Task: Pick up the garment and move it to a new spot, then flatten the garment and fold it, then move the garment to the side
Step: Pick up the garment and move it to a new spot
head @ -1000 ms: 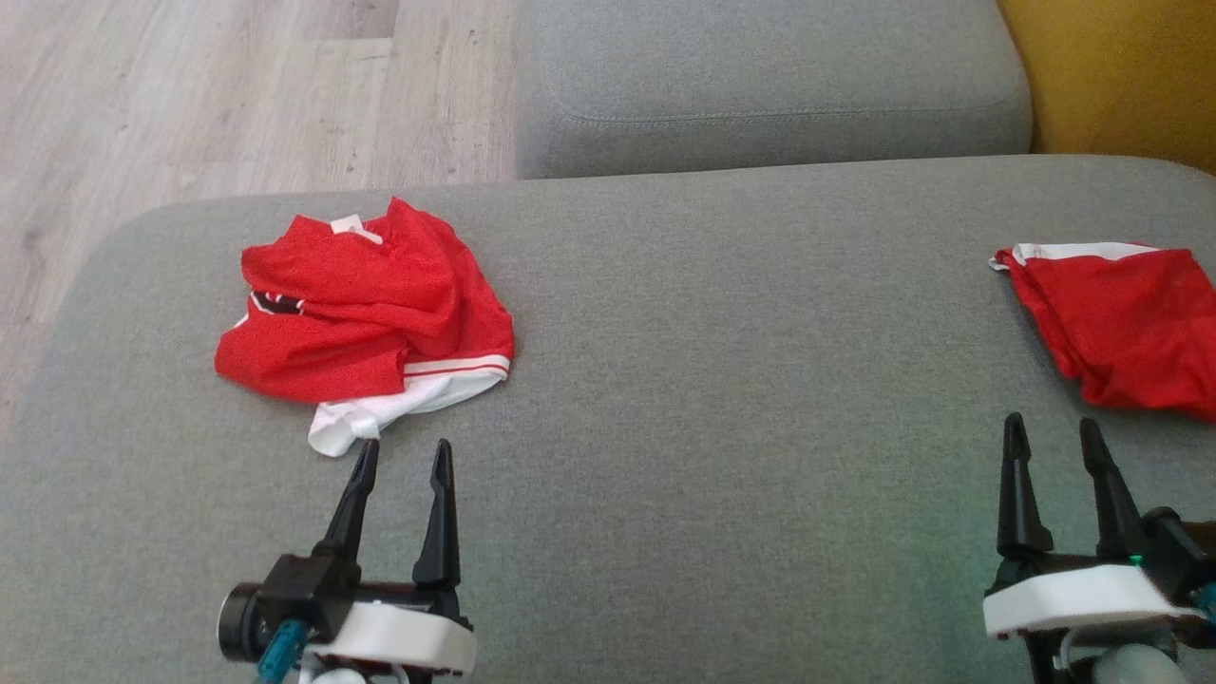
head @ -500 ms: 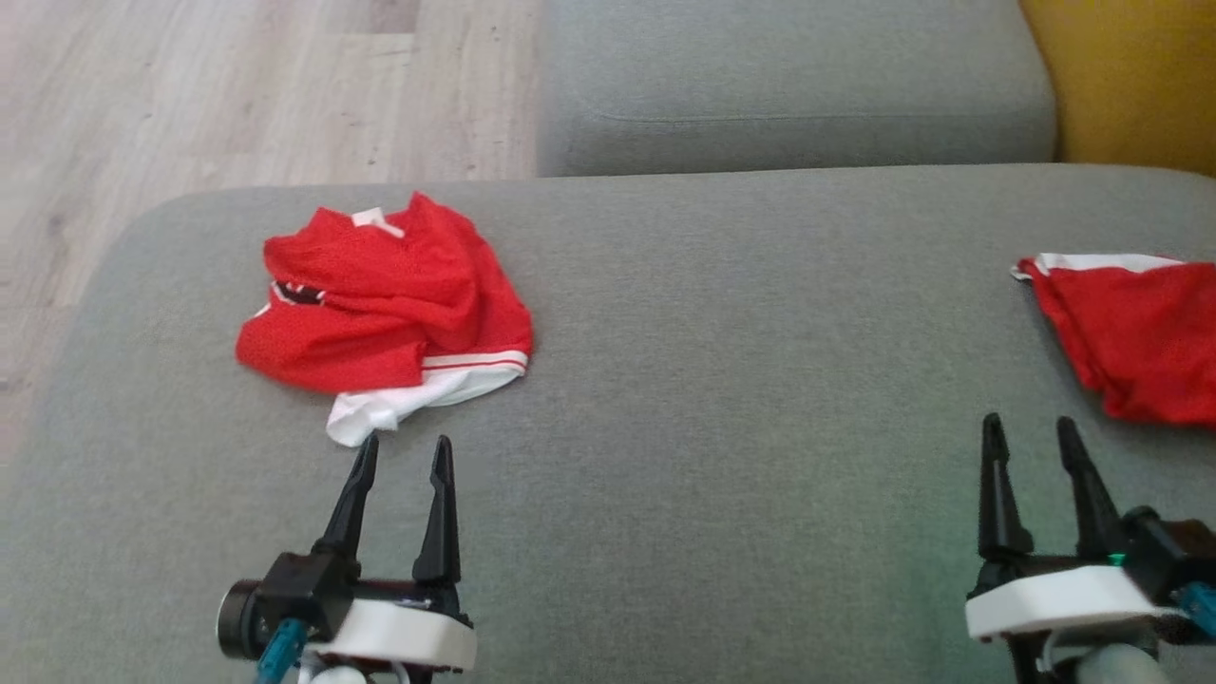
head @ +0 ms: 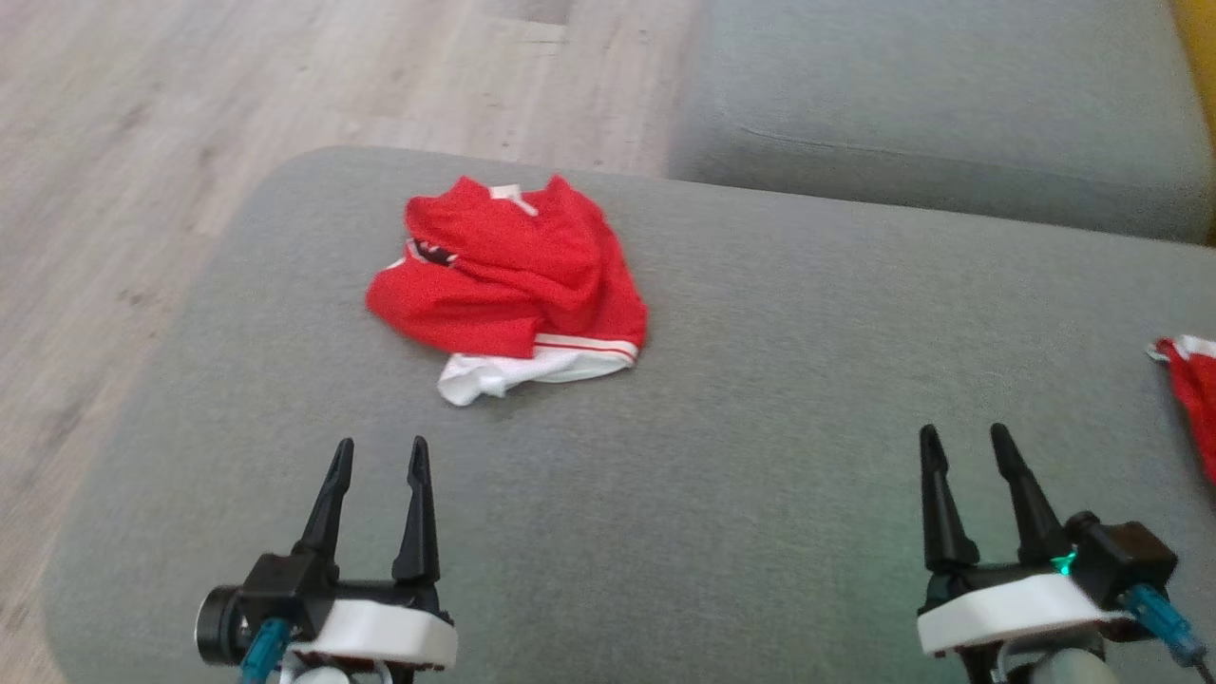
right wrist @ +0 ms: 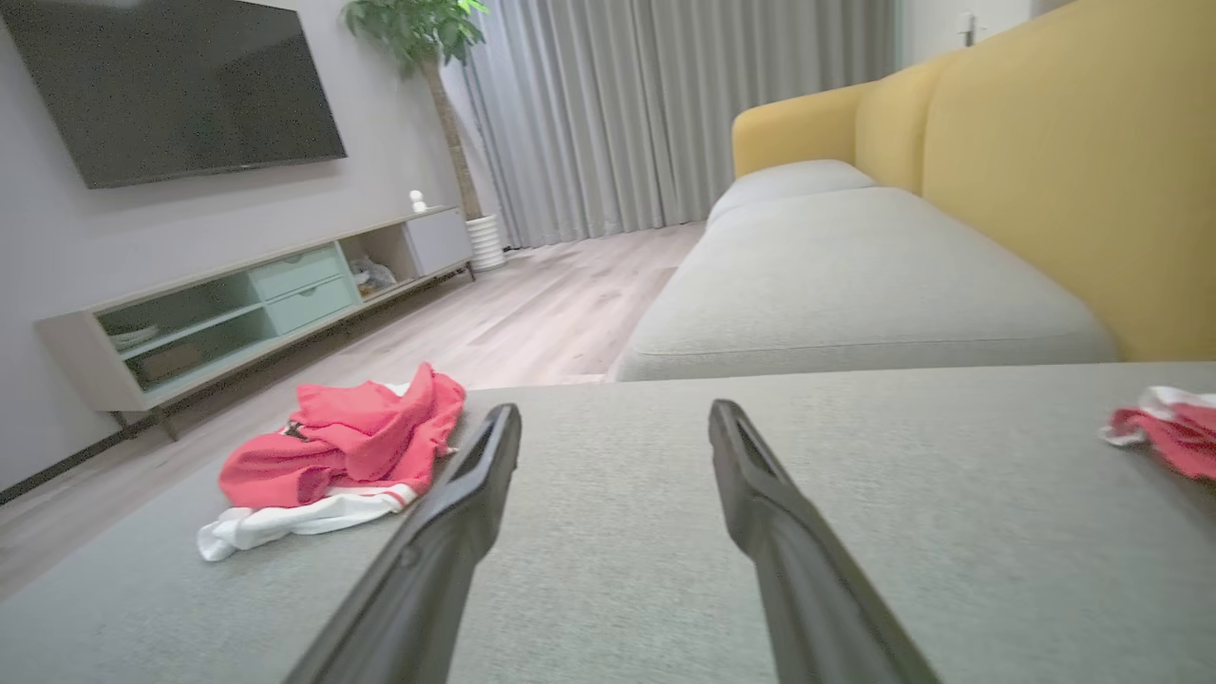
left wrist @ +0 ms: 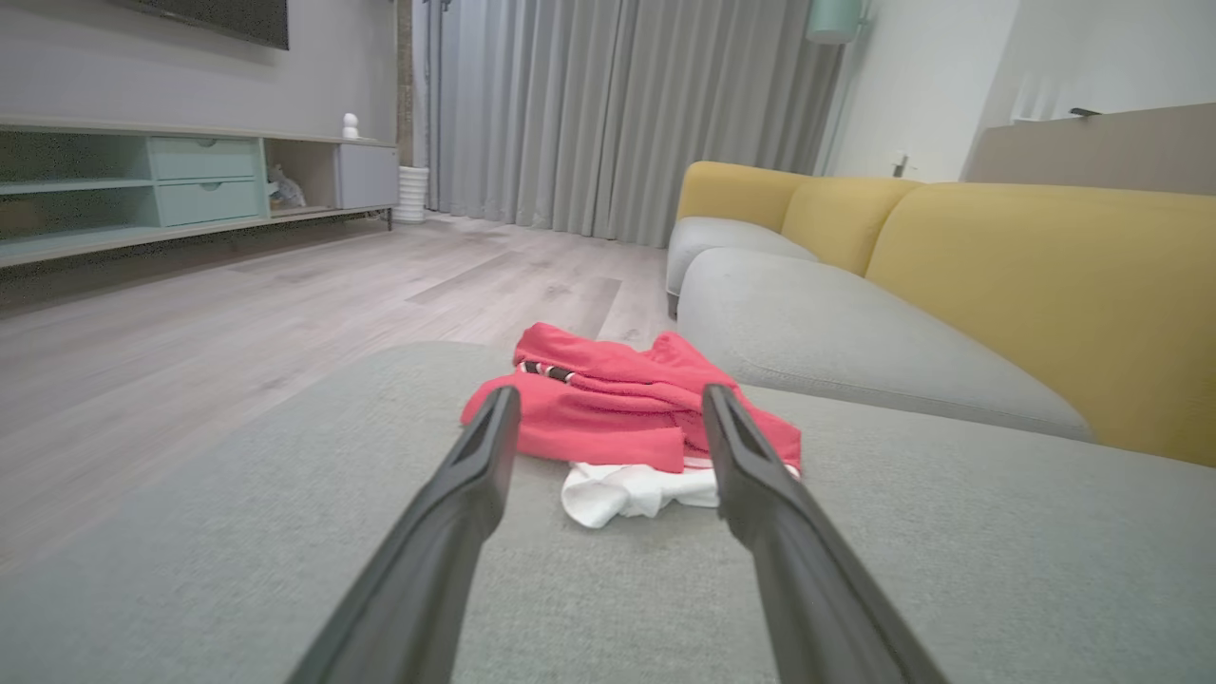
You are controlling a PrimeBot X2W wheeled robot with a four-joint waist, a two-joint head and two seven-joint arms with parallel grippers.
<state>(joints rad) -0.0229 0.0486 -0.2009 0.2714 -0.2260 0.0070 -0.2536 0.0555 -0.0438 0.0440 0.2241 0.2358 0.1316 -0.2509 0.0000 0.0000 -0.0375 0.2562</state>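
None of the task is done yet, as far as I can judge: the garment lies in a crumpled red heap with a white hem sticking out, toward the far left part of the grey cushion, near the edge by the wooden floor. It has been neither lifted, flattened nor folded. My left gripper hovers low over the cushion just short of the white hem, fingers apart and holding nothing, and in the left wrist view the heap sits framed between them. My right gripper is well off to the right, fingers also apart and empty, pointing at bare cushion. A second red piece of clothing peeks in at the right edge of the cushion, well apart from the first. So everything is left to do: picking up, moving, flattening, folding, and setting aside. As for containers, the nearest thing to one is the low cabinet across the room; its open shelves hold a few small things too blurred for me to name.
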